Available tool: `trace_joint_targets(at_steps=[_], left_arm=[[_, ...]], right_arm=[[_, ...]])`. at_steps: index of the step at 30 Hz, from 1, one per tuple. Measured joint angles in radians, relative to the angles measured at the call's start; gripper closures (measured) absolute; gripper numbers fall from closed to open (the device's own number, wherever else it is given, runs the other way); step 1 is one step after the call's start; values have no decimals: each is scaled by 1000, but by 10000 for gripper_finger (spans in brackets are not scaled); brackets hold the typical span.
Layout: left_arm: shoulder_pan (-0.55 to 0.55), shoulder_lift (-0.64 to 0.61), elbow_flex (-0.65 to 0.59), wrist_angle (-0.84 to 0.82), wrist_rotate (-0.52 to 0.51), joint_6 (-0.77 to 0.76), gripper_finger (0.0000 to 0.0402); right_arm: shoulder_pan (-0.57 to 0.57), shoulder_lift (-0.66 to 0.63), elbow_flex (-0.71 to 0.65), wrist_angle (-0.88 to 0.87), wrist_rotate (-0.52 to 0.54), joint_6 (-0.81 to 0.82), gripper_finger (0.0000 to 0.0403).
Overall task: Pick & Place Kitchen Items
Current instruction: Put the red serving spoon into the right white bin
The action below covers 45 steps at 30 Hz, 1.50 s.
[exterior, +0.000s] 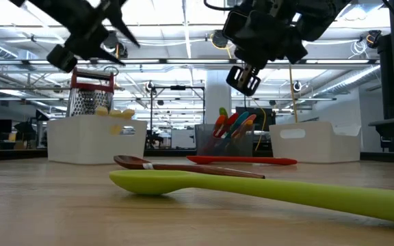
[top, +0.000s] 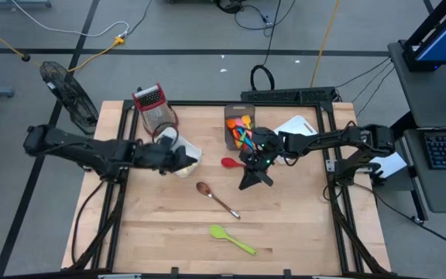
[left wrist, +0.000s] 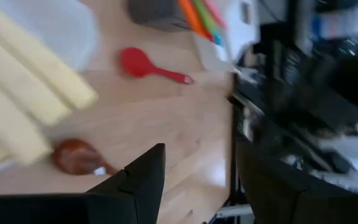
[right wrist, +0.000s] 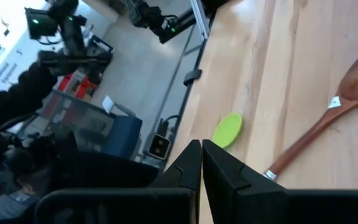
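My left gripper (top: 183, 160) (left wrist: 197, 162) hangs open and empty over the white bin (top: 194, 149), which holds yellow-handled knives (left wrist: 30, 93). My right gripper (top: 254, 178) (right wrist: 201, 149) is shut and empty, tilted mostly sideways above the bare table beside the red spoon (top: 229, 163). The red spoon, a brown spoon (top: 215, 198) and a green spoon (top: 232, 240) lie flat on the table. A dark grey bin (top: 231, 124) holds several coloured utensils (top: 244, 130) standing upright in it.
A red-topped metal grater (top: 152, 105) stands at the far left behind the white bin. Another white bin (top: 299, 126) sits at the far right. A black frame (top: 339, 194) runs along the table's edges. Bare wood lies around the green spoon.
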Motion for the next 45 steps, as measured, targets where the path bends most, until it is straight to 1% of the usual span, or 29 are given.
trace_joint_targets(at_steps=[4, 8, 11, 13, 15, 17, 19, 23, 25, 27, 30, 36, 40, 43, 45], left_arm=[[-132, 30, 0, 92, -150, 71, 201], [-253, 86, 1, 202, -308, 151, 201], [-328, 141, 1, 319, -410, 243, 201], [-371, 176, 1, 396, -459, 324, 201], [-404, 207, 1, 450, -492, 415, 201], [-433, 227, 1, 454, -520, 493, 201], [-450, 235, 0, 446, -531, 562, 201], [-463, 238, 0, 423, -538, 628, 201], [-463, 230, 0, 423, -538, 653, 201], [-462, 217, 0, 410, -532, 681, 201], [-463, 186, 0, 354, -526, 720, 201], [-462, 77, 0, 218, -475, 765, 201], [-462, 14, 0, 183, -470, 826, 201], [-462, -18, 0, 180, -462, 878, 201], [-462, -36, 0, 176, -448, 899, 201]], right_arm=[[0, 0, 0, -13, 0, -73, 394], [0, 0, 0, 4, 0, -168, 395], [0, 0, 0, 4, 1, -248, 396], [2, 0, 0, 2, 6, -299, 396], [10, 0, 0, -5, 53, -353, 396], [26, -1, 0, -22, 145, -410, 396], [46, -9, 0, -62, 264, -476, 395], [93, -10, 1, -164, 530, -596, 387], [110, -10, 1, -231, 628, -622, 380], [121, -10, 1, -297, 695, -631, 372], [123, -10, 0, -361, 757, -624, 357], [76, -10, 0, -376, 781, -571, 319], [56, 3, 0, -436, 882, -563, 295], [46, 22, 0, -482, 911, -559, 280], [46, 42, 1, -484, 952, -557, 271]])
